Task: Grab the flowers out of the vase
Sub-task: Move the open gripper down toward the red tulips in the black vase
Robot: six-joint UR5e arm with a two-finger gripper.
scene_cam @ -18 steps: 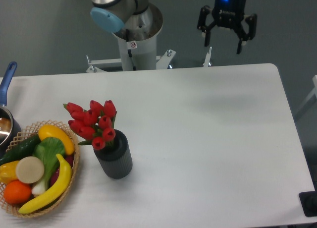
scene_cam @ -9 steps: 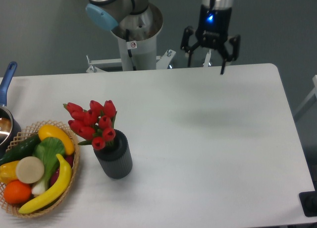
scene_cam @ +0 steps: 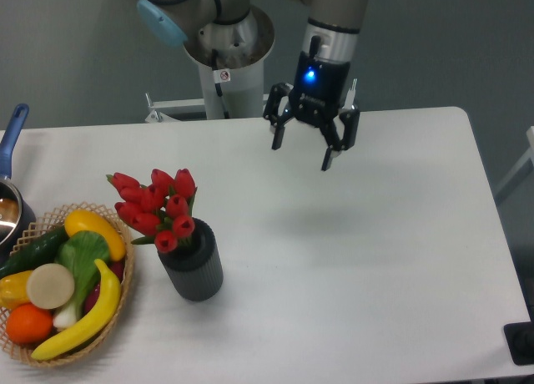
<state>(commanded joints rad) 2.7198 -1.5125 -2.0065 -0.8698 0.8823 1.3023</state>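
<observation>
The flowers (scene_cam: 156,206), a bunch of red tulip buds with green leaves, stand in the vase (scene_cam: 193,265), a short dark grey ribbed cylinder on the left part of the white table. My gripper (scene_cam: 302,154) hangs above the table's far middle, well to the right of and beyond the flowers. Its fingers point down and are spread open with nothing between them.
A wicker basket (scene_cam: 113,313) of colourful fruit and vegetables sits just left of the vase. A metal pot with a blue handle (scene_cam: 11,133) is at the left edge. The robot's base (scene_cam: 229,63) stands behind the table's far edge.
My gripper has moved left and down, from above the far right edge toward the table's middle. It stays open. The flowers and vase have not moved.
</observation>
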